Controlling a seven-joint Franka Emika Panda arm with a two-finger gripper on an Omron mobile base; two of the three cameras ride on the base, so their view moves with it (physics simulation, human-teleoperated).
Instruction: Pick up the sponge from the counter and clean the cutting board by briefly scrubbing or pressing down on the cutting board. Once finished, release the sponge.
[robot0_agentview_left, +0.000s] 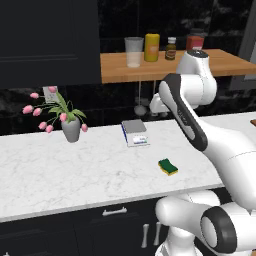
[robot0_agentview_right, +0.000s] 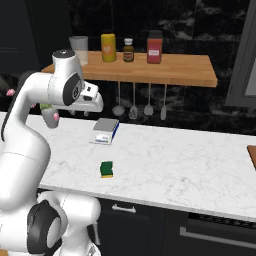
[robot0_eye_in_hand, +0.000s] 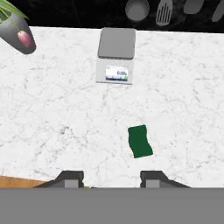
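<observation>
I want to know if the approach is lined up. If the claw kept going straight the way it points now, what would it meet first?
Probably bare counter near the sponge, not the sponge. The open claw looks down at the marble, with the sponge slightly off-centre; depth is hard to judge.

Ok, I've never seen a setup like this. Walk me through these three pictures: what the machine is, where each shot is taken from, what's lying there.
It is a white robot arm on a mobile base in a simulated kitchen. Two pictures come from cameras behind the arm, left and right; the third looks down from its hand. The gripper is open and holds nothing. On the counter lie the sponge, green side up, a scale behind it and a vase of pink tulips. The cutting board just peeks in at the right edge. Jars stand on a shelf above.
</observation>
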